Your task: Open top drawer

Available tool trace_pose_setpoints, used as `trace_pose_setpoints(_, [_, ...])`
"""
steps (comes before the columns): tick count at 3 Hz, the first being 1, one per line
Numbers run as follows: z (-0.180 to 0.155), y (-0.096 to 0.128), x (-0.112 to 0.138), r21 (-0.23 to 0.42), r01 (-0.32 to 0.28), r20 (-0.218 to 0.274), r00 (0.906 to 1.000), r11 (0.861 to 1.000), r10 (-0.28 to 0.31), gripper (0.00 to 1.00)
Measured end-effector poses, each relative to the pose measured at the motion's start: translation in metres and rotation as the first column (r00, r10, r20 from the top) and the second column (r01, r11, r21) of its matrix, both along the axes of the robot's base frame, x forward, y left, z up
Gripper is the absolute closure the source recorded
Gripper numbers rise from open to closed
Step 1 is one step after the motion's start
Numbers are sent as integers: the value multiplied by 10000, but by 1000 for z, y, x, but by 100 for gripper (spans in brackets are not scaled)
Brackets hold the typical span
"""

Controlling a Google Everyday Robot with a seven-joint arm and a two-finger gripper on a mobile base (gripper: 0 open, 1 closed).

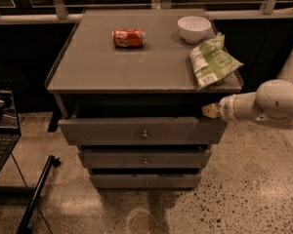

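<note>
The top drawer [112, 130] is the widest grey front of three, with a small round metal knob [145, 134] at its centre. It stands pulled out a little from the cabinet, with a dark gap above its front. My gripper [210, 111] is at the drawer's upper right corner, just under the cabinet top's right edge. The white arm [268, 104] reaches in from the right.
On the cabinet top [88, 67] lie a red can [129, 37] on its side, a white bowl [194, 28] and a green bag [212, 60] overhanging the right edge. Two narrower drawers [112, 158] sit below. A laptop [1, 126] is at the left.
</note>
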State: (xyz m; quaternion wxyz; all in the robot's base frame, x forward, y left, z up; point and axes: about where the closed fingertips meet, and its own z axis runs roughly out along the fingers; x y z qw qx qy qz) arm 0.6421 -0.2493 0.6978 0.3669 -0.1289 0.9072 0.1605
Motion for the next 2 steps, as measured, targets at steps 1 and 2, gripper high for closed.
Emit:
trace_pose_setpoints(1, [-22, 9, 13, -259, -91, -456, 9989, 9996, 79, 100])
trace_pose_setpoints(2, [-25, 11, 15, -292, -113, -512, 9986, 9995, 98, 100])
